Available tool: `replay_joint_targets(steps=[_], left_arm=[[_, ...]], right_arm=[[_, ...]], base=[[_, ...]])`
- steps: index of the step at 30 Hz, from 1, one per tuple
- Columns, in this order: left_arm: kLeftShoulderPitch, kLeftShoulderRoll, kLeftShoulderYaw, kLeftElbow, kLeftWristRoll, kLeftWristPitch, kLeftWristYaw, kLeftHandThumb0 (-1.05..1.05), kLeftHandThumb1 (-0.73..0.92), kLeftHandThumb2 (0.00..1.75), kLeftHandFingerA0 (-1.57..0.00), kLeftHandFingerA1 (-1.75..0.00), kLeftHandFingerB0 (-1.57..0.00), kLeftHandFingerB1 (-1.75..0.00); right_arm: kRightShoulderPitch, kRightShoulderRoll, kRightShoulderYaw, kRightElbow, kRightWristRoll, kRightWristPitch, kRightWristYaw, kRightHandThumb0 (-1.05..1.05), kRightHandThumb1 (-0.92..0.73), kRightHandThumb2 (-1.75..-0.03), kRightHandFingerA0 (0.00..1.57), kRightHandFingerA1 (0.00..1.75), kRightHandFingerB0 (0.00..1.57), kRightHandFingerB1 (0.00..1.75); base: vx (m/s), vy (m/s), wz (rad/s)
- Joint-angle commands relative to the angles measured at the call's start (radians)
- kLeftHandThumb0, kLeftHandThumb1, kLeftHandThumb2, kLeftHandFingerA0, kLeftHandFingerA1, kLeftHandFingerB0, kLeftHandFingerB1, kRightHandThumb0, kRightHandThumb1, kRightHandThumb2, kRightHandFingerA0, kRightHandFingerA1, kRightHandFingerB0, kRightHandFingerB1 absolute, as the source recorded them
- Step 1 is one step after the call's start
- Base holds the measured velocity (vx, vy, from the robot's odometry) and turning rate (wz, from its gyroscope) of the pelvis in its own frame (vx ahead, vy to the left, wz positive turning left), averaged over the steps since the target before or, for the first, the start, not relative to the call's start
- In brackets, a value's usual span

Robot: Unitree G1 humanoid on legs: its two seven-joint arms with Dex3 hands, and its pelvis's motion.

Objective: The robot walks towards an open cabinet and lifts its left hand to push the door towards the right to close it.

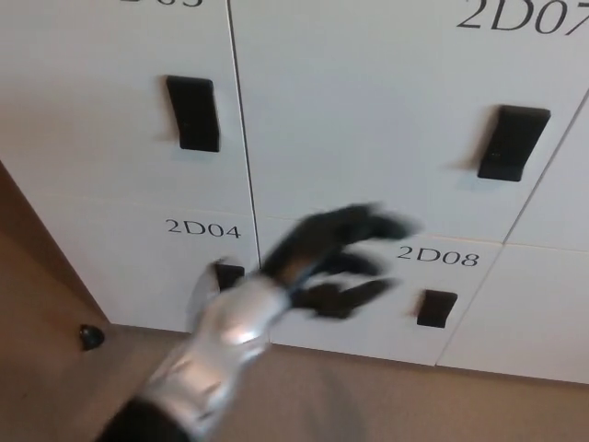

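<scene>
Our left robot hand, black fingers spread and holding nothing, hangs blurred at frame centre. The white cabinet door labelled 2D08 lies just right of it, seemingly flush.

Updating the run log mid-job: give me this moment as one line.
left hand: open, motion-blurred, in front of door 2D08 | contact: cannot tell | right hand: not in view | doors 2D04, 2D08: look flush

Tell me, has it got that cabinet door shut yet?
Looks done: the door marked 2D08 sits level with its neighbours, handle uncovered. In hand: the left hand, fingers spread and blurred, is mid-swing in front of it. Left: apparently only lowering the arm.
</scene>
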Motion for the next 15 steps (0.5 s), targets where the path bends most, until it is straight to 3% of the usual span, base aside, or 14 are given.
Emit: replay_joint_targets(steps=[1, 6, 10, 15], left_arm=[[0.288, 0.327, 0.294, 0.221, -0.067, -0.172, 0.004, -0.34, 0.62, 0.59, -0.49, -0.40, -0.44, -0.37], [0.298, 0.359, 0.405, 0.342, -0.105, -0.216, 0.036, -0.37, 0.62, 0.58, -0.52, -0.40, -0.46, -0.37], [0.271, 0.361, 0.445, 0.508, -0.055, -0.236, 0.122, -0.40, 0.61, 0.58, -0.45, -0.40, -0.40, -0.37], [0.243, 0.365, 0.460, 0.552, -0.040, -0.236, 0.128, -0.41, 0.60, 0.57, -0.49, -0.41, -0.44, -0.38]], right_arm=[[-0.175, -0.056, 0.027, 0.057, -0.038, 0.133, -0.051, -0.09, -0.61, -0.57, 0.60, 0.54, 0.47, 0.48], [-0.326, -0.048, 0.063, 0.185, -0.083, 0.133, -0.090, -0.08, -0.61, -0.57, 0.58, 0.56, 0.47, 0.51], [-0.546, -0.012, 0.094, 0.523, -0.152, 0.076, -0.219, -0.12, -0.63, -0.58, 0.56, 0.53, 0.45, 0.48], [-0.571, -0.010, 0.130, 0.646, -0.207, -0.013, -0.268, -0.10, -0.60, -0.58, 0.59, 0.56, 0.47, 0.50]], base=[[0.00, 0.000, 0.00], [0.00, 0.000, 0.00], [0.00, 0.000, 0.00], [0.00, 0.000, 0.00]])
